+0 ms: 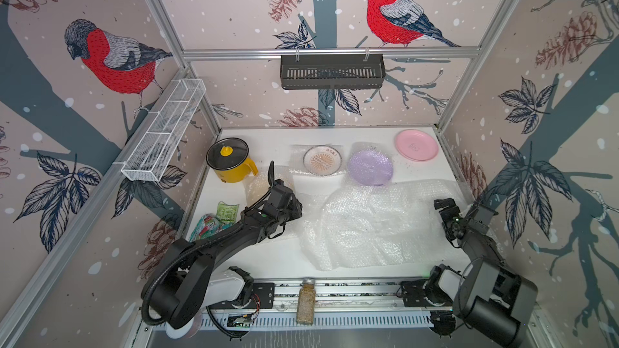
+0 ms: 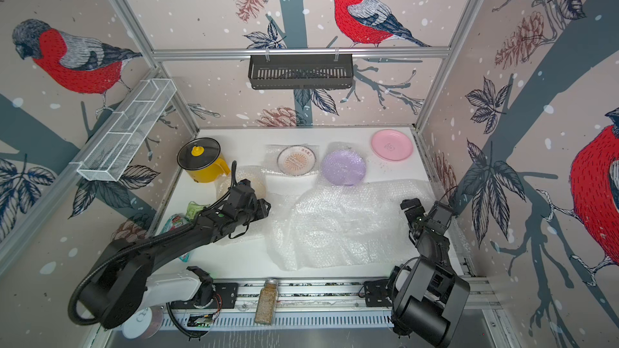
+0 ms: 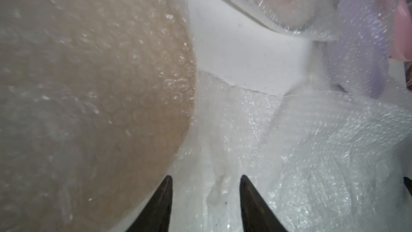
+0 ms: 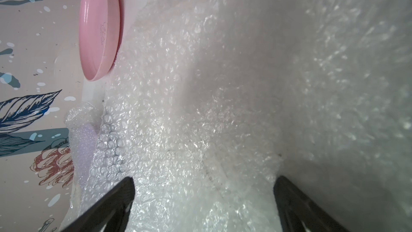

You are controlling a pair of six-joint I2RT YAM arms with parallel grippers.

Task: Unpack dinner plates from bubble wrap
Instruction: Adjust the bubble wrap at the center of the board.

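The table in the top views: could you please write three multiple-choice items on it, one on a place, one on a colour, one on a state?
1. On the table, the pink plate lies at the: A. front edge; B. far right corner; C. far left corner.
2. The pot has a body that is: A. green; B. red; C. yellow.
3. The lilac plate is: A. under bubble wrap; B. bare; C. in pieces.
Answers: 1 B, it sits farthest back and rightmost; 2 C, its side and handle are yellow; 3 A, bubbles dot its whole face.
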